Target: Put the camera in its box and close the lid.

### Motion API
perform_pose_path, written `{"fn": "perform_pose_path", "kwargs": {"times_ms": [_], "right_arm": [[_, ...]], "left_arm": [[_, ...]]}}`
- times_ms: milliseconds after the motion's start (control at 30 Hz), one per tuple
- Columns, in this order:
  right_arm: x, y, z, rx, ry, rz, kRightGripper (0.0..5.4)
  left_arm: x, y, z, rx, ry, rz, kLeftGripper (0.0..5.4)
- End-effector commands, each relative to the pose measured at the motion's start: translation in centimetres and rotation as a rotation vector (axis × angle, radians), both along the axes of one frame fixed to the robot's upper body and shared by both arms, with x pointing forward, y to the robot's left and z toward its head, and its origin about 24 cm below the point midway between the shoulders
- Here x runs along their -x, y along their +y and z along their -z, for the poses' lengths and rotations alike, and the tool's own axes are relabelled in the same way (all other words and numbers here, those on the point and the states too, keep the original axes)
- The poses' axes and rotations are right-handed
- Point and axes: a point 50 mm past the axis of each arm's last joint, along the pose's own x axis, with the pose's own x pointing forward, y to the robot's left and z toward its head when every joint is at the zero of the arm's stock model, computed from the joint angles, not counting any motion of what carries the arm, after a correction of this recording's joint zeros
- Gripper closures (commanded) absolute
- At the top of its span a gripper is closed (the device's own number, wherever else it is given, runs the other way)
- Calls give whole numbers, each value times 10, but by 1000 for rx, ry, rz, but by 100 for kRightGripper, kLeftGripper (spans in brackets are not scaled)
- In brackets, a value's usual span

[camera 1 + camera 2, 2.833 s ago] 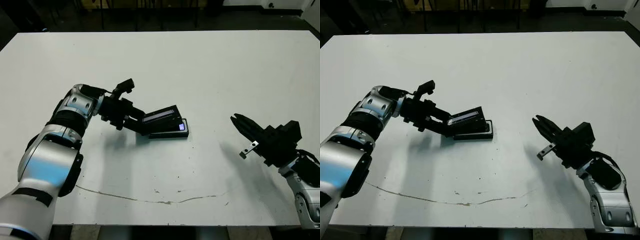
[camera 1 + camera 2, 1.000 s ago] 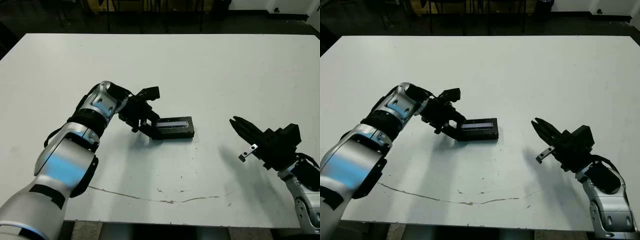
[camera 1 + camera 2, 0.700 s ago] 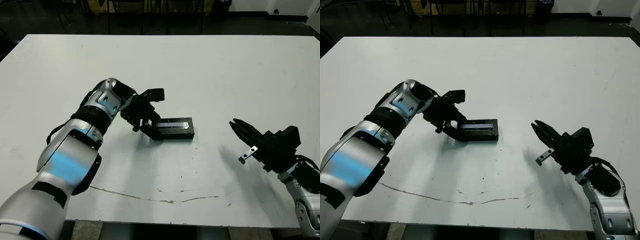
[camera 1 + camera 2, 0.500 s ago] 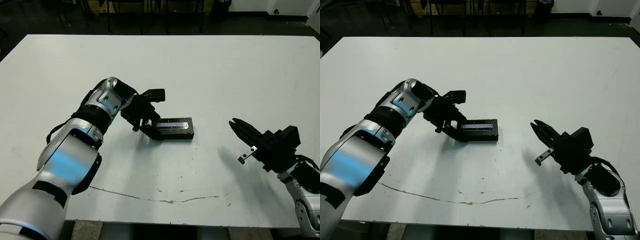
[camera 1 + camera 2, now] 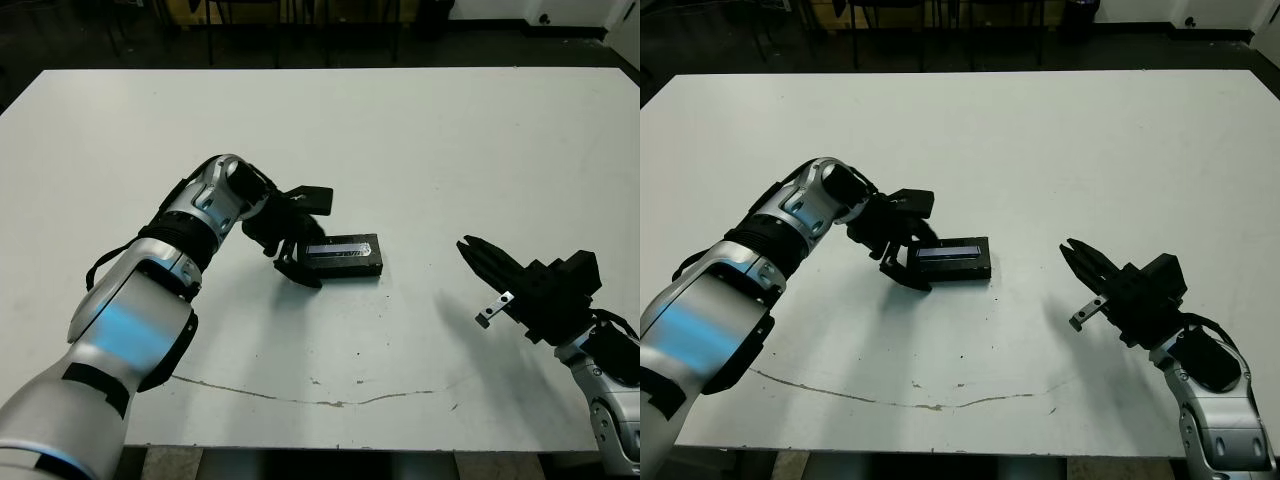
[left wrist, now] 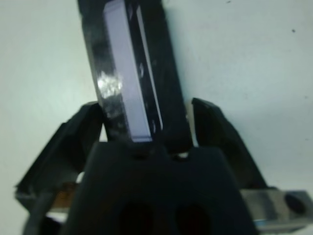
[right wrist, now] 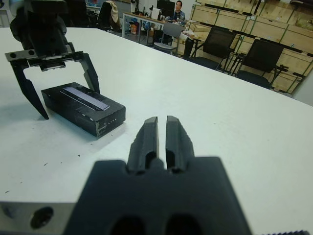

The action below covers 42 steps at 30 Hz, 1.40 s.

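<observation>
Since 2.8 s ago, lid (image 5: 343, 247) lowered flat onto box (image 5: 345, 264), mid-counter (image 5: 420, 140), camera hidden inside. Left gripper (image 5: 307, 236) spread wide at the box's nine o'clock end, clear of it; right gripper (image 7: 157, 132) pinched shut, empty, well off at three o'clock. Best to draw left straight back without nudging the box.

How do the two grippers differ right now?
The left gripper is spread wide open, straddling the end of the closed box; the right gripper has its fingers nearly together and stands well clear of the box over bare table. Neither holds anything.
</observation>
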Motion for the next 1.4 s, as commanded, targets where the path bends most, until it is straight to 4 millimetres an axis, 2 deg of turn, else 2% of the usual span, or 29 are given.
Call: {"fn": "perform_pose_path", "kwargs": {"times_ms": [33, 133, 300, 533, 700, 800, 900, 967, 1167, 1300, 1400], "right_arm": [[3, -1, 5, -1, 29, 7, 540], [3, -1, 4, 0, 26, 5, 540], [4, 1, 3, 5, 27, 3, 540], [4, 3, 3, 12, 29, 12, 540], [5, 3, 3, 3, 21, 13, 540], [4, 3, 5, -10, 22, 18, 540], [3, 5, 6, -10, 16, 18, 540], [2, 7, 6, -12, 13, 22, 540], [-2, 6, 11, -61, 18, 70, 540], [-3, 9, 15, -126, 29, 118, 540], [-1, 12, 17, -141, 29, 152, 540]], "left_arm": [[17, 27, 42, -114, 121, -43, 48], [19, 41, 43, -104, 123, -53, 2], [24, 69, 44, -58, 139, -114, 2], [37, 125, 31, 75, 40, -235, 2], [63, 171, 9, 275, -75, -541, 2], [83, 179, -5, 392, -232, -749, 2], [99, 163, -14, 549, -420, -983, 29], [105, 147, -18, 693, -476, -1094, 62], [112, 84, -35, 1122, -532, -1213, 178], [113, 43, -44, 1193, -476, -1196, 255], [107, 18, -41, 1152, -438, -1165, 313]]}}
